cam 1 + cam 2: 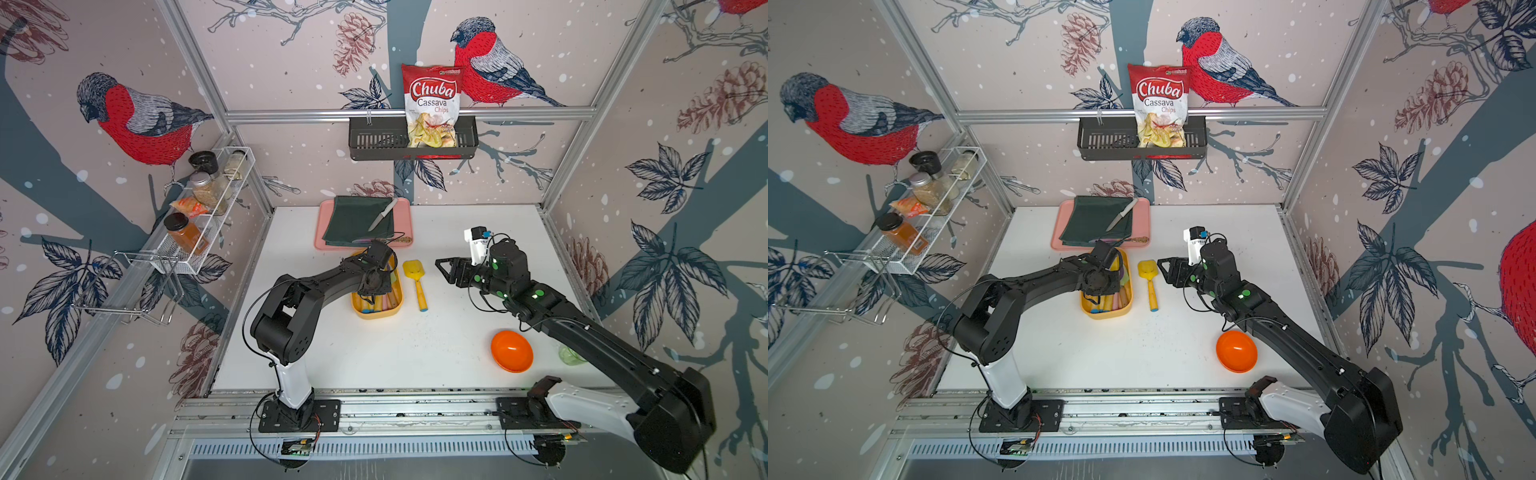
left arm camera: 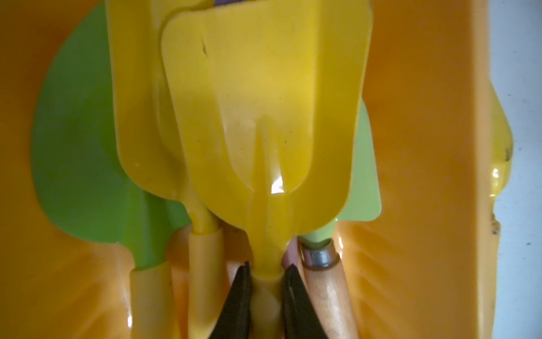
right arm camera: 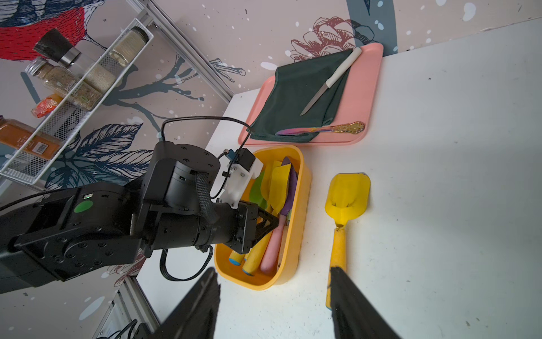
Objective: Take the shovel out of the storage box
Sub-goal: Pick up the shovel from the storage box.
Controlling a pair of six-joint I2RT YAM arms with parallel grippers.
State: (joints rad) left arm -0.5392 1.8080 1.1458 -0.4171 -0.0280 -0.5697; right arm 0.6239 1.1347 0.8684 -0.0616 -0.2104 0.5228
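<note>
Our left gripper (image 2: 268, 265) is down in the storage box (image 1: 376, 316), jaws pinched tight on the neck of a yellow shovel (image 2: 264, 117) lying over a green shovel (image 2: 82, 161). Our right gripper (image 1: 443, 270) hangs roughly half open, holding nothing, near another yellow shovel (image 1: 415, 278) on the table (image 1: 374, 353) just beside the box.
</note>
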